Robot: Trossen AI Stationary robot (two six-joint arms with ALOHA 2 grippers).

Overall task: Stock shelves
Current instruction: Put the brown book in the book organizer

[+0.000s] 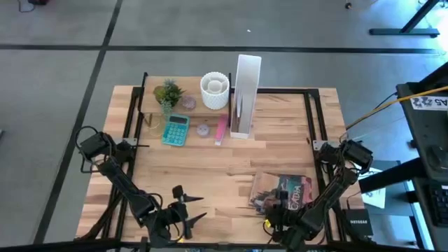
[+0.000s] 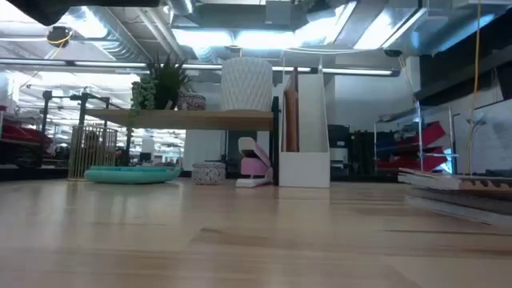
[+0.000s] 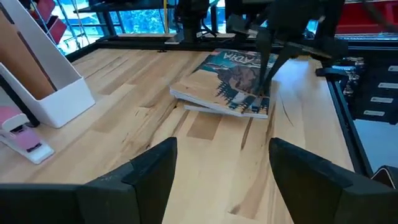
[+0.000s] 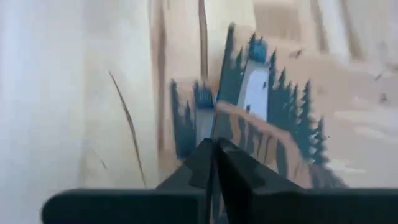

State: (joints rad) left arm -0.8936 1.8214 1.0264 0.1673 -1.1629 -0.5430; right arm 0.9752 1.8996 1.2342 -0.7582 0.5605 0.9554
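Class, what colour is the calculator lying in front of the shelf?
Teal calculator, clearest in the high view.

From directly above I see the wooden table point(image 1: 210, 168). The shelves point(image 1: 189, 94) at its far edge carry a plant point(image 1: 168, 93) and white pot point(image 1: 215, 90), beside a white file box point(image 1: 246, 94). My left hand point(image 1: 189, 208) rests open near me; my right hand point(image 1: 274, 204) sits over a magazine point(image 1: 287, 190).

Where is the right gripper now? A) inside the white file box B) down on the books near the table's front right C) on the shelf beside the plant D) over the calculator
B: the right gripper is down at the near edge of the books, its fingers shut, far from the shelf; the left wrist view shows its fingers touching the top cover.
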